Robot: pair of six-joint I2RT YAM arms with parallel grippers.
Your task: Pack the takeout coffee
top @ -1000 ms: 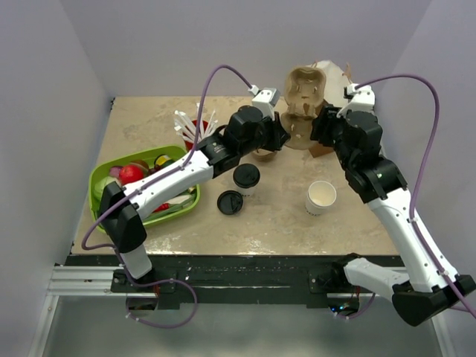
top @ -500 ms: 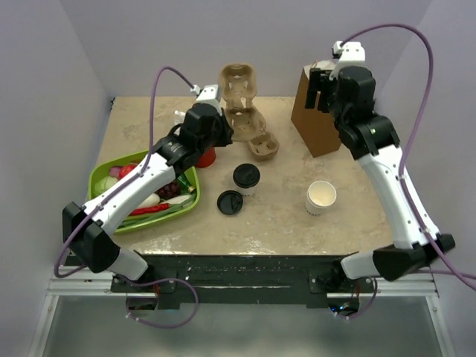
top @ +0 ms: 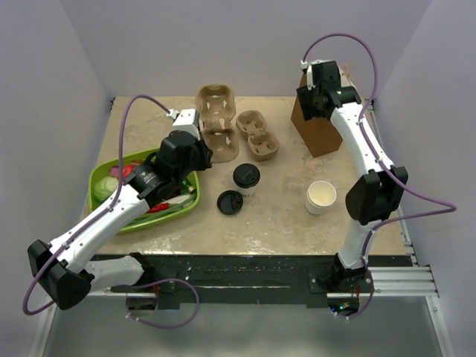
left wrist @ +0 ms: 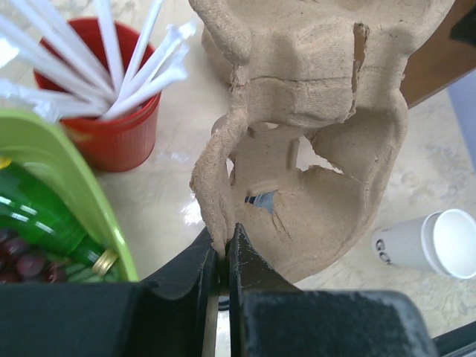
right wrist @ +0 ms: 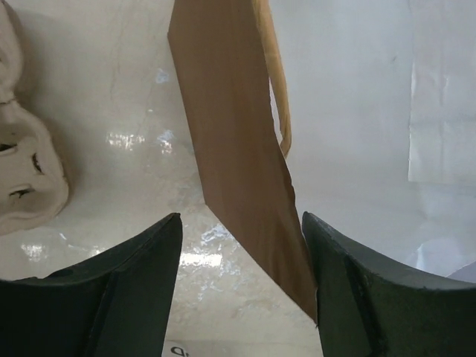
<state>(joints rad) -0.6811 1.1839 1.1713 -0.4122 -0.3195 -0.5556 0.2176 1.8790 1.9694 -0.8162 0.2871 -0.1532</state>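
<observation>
At the far left of the beige marbled table [top: 282, 223] sits a lime-green plastic tray [top: 94, 187] of vegetables, and just behind it, seen from the left wrist, a red plastic cup stuffed with white paper-wrapped straws [left wrist: 119, 134]. Next to these, the left gripper [left wrist: 224, 249] is pinched tight on the thin edge of a brown moulded-pulp cup carrier [top: 216, 126], which is tilted up off the table. A second pulp carrier of the same kind [top: 257, 137] lies flat just to its right. In front of the two carriers stands the takeout coffee [top: 246, 176], a small white paper cup with a round black sip lid, upright on the table and untouched. A loose round black plastic lid [top: 230, 202] lies just beside it on the near left. Farther right stands a lidless white paper cup [top: 320, 196]; dark print shows on its side but is too small to read. At the back right, a brown paper bag [top: 318, 130] stands upright, and the right gripper [right wrist: 239, 219] hangs over it with its fingers spread wide, the bag's top edge between them.
</observation>
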